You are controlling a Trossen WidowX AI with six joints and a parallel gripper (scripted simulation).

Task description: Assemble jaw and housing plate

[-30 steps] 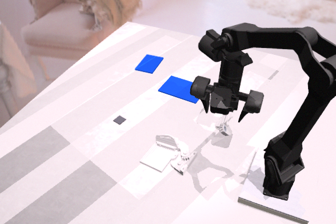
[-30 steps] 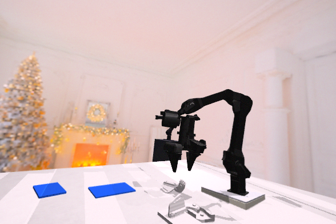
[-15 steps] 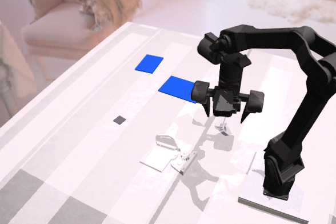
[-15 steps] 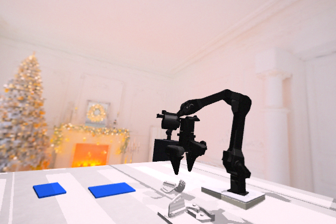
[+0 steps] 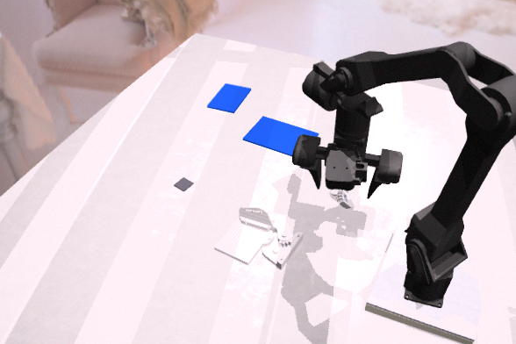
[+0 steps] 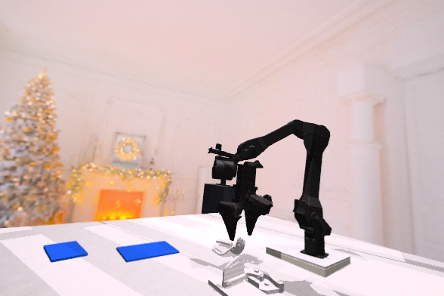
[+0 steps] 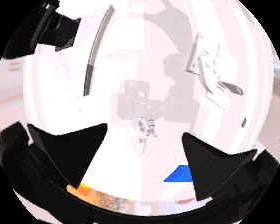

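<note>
My gripper is wide open and empty, pointing down. Between and below its fingertips lies the loose jaw, a small whitish part with gear teeth, on the table. The base with the pins stands nearer the top camera, left of my gripper there. Teeth of a jaw show on it. A raised ribbed wall stands beside it, over a flat ribbed white plate. Whether this plate is the housing plate, I cannot tell.
Two blue boards lie behind and left of my gripper in the top view. A small dark tile lies farther left. The arm stands on a pale board at the right.
</note>
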